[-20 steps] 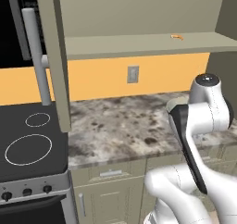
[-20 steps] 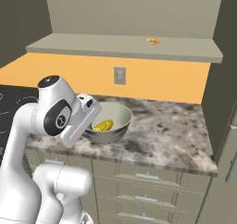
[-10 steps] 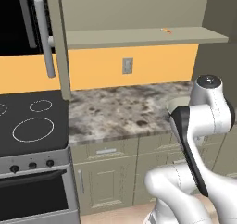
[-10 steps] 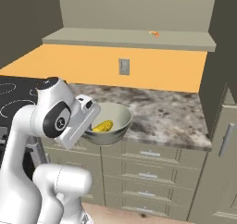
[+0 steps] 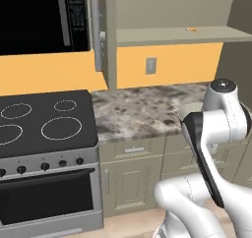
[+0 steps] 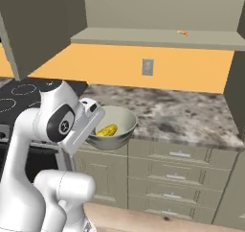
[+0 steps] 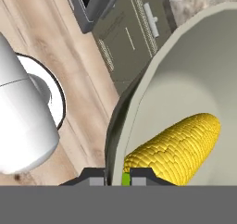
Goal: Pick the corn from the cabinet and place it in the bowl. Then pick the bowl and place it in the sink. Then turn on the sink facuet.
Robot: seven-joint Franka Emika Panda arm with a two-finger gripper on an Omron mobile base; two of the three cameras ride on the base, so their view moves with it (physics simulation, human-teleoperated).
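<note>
Gripping the thin rim of the round pale grey-beige bowl (image 6: 112,127), the two-finger gripper (image 7: 116,177) pinches it at six o'clock in the hand view. Inside the bowl's smooth wall lies the short, knobbly yellow corn (image 7: 173,145), green end toward the fingertips. The bowl hangs clear of the speckled stone counter (image 6: 172,113), over the drawer fronts.

Your base has driven on: both base views slid, so the stove (image 5: 44,129) now shows more fully. The bowl (image 6: 113,129) with the corn (image 6: 107,130) stays held off the counter (image 6: 167,115).
</note>
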